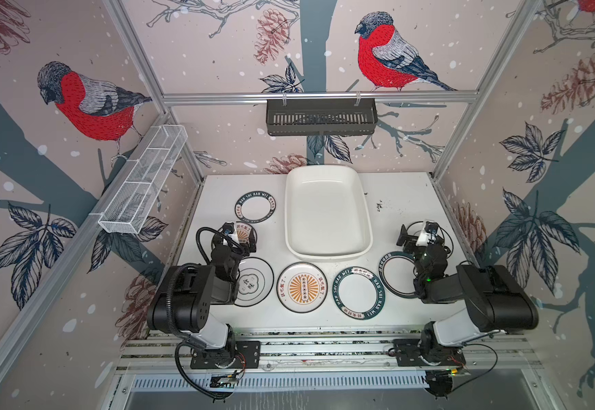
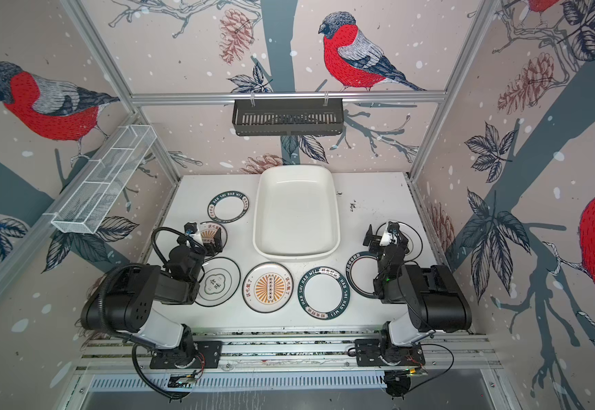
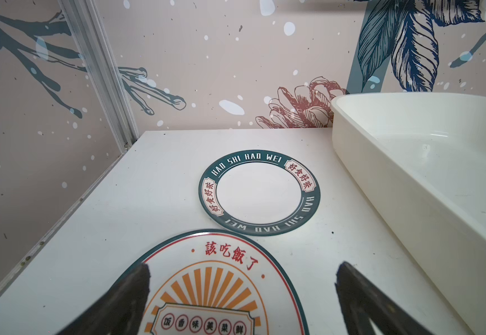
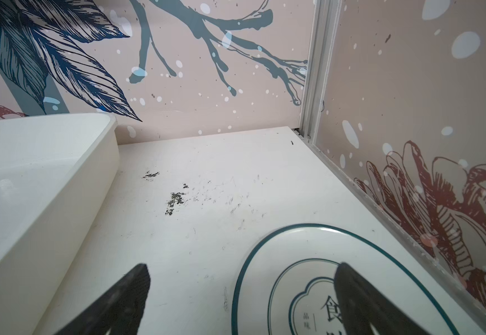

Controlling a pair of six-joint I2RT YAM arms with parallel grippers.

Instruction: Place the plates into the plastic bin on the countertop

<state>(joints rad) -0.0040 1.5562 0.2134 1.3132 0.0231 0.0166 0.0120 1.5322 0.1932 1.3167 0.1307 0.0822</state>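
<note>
Jaws on both arms spread wide, nothing held: left gripper (image 3: 241, 278) hovers over a small sunburst plate (image 3: 207, 278), fingers either side of its middle, contact with it not evident; right gripper (image 4: 241, 278) hangs above the countertop (image 4: 207, 232), one finger over a thin-rimmed emblem plate (image 4: 294, 255), the other over bare surface. Bin (image 1: 328, 255) sits at the back middle of the countertop, empty. Every plate lies flat on the countertop to its left, front and right; a lettered plate (image 3: 259, 193) is just beyond the sunburst one. Step in hand reads as the first pick. Plates are shallow and flat, so probably tip the wrist, catch a rim between the fingers, lift clear of the bin wall, and set it low to one side, leaving room for its neighbour
</note>
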